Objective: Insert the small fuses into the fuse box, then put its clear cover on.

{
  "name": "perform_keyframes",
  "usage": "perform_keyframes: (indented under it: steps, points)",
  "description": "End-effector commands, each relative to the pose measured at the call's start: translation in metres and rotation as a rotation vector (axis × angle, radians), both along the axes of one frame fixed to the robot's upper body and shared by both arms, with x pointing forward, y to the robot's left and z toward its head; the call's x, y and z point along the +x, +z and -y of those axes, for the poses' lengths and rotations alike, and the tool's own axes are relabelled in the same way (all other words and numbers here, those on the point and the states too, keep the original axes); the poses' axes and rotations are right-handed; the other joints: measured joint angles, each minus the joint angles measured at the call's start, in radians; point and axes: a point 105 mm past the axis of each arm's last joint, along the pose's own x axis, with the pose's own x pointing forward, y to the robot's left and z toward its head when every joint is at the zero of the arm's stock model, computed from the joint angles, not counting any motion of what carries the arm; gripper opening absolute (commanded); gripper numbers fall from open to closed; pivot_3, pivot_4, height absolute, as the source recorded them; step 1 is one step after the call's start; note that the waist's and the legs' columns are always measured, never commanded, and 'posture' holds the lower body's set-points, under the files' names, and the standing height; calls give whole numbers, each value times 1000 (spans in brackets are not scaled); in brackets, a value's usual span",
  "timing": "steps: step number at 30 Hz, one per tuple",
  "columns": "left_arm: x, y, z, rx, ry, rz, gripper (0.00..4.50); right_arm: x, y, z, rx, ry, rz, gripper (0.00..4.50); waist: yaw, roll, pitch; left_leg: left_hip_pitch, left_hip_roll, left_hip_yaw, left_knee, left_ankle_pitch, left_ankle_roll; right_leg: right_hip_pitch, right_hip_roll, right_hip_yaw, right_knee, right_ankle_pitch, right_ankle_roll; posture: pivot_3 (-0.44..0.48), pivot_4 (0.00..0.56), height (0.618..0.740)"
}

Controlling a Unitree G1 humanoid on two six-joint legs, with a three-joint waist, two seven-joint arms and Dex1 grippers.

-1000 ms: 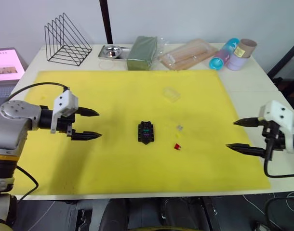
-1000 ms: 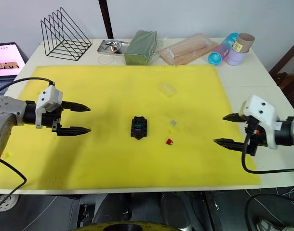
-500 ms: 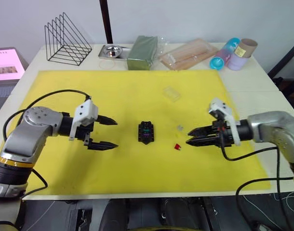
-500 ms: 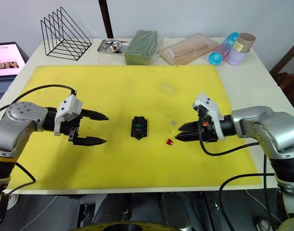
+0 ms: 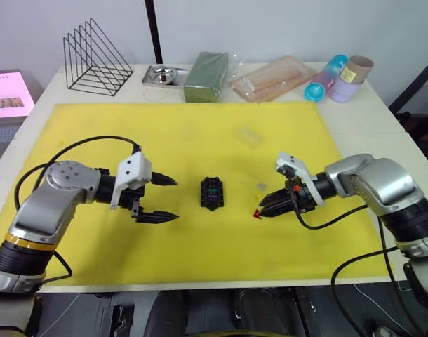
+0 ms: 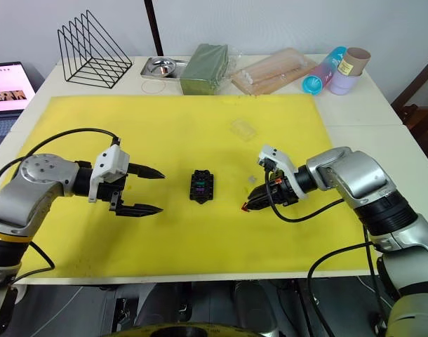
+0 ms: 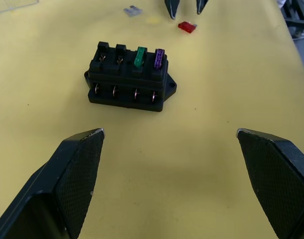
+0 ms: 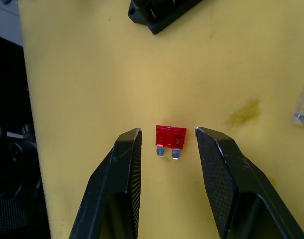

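The black fuse box (image 5: 212,193) sits mid-mat with a green fuse (image 7: 139,57) and a purple fuse (image 7: 159,59) standing in two of its slots. A red fuse (image 8: 171,137) lies flat on the mat to the box's right. My right gripper (image 8: 167,131) is lowered over it, its fingers (image 8: 128,164) straddling the fuse with a small gap on each side. The pale grey fuse (image 5: 261,186) lies just beyond. The clear cover (image 5: 249,135) rests farther back. Left of the box, my left gripper (image 5: 176,199) hovers wide open and empty.
The yellow mat (image 5: 95,126) covers most of the table. Along the back edge stand a wire rack (image 5: 95,60), a metal tray (image 5: 161,74), a dark green block (image 5: 207,76), a bag of sticks (image 5: 273,78) and tubes (image 5: 344,77). A laptop screen (image 5: 7,91) is at far left.
My right gripper swept in from the mat's right edge to the red fuse and narrowed around it. The left gripper moved a little closer to the fuse box, still open.
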Motion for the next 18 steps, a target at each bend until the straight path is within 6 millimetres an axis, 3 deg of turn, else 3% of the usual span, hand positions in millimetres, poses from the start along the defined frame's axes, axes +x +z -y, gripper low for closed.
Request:
perform_keyframes:
  steps: [1, 7, 18]
  points:
    - [-1, 9, 1, -9, -4, 45, 4500, 4, 6, -1, -7, 31, 27, 1790, 1, 0, 0, 0, 0, 0, 0, 0, 0, 0, 0, 0, 0, 0, 0, 0, 150, 740]
    - [-2, 9, 1, -10, 4, 48, 4500, 9, -1, -1, -21, 38, 4, 1790, 0, 0, 0, 0, 0, 0, 0, 0, 0, 0, 0, 0, 0, 0, 0, 0, 150, 740]
    - [1, 9, 2, -9, 18, 64, 4500, 2, -9, -5, -28, 84, -57, 1790, 0, 0, 0, 0, 0, 0, 0, 0, 0, 0, 0, 0, 0, 0, 0, 0, 150, 740]
